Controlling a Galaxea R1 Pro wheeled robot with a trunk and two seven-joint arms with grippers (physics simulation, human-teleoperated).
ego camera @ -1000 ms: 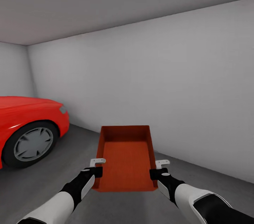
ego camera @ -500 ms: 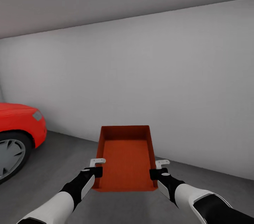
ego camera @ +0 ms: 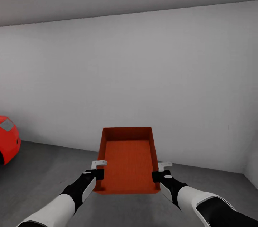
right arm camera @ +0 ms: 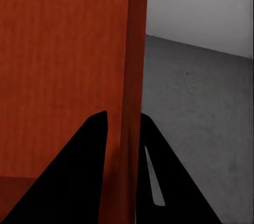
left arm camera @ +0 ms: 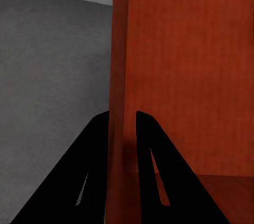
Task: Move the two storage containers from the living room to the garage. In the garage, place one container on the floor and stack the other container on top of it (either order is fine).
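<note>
The left gripper (ego camera: 96,174) and right gripper (ego camera: 159,175) are each pinching a side wall of the red bin (ego camera: 128,162) between them; no writing is showing; a red car (ego camera: 8,139) is sitting well off beyond the left gripper.

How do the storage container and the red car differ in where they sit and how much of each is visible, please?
The storage container is carried off the floor, its side walls pinched by the left tool and right tool; the red car stands on the floor. The container lies fully in view at the centre, open-topped and empty; the car shows just its front corner at the left edge. The container is duller orange-red, the car brighter red. Both are reddish.
</note>
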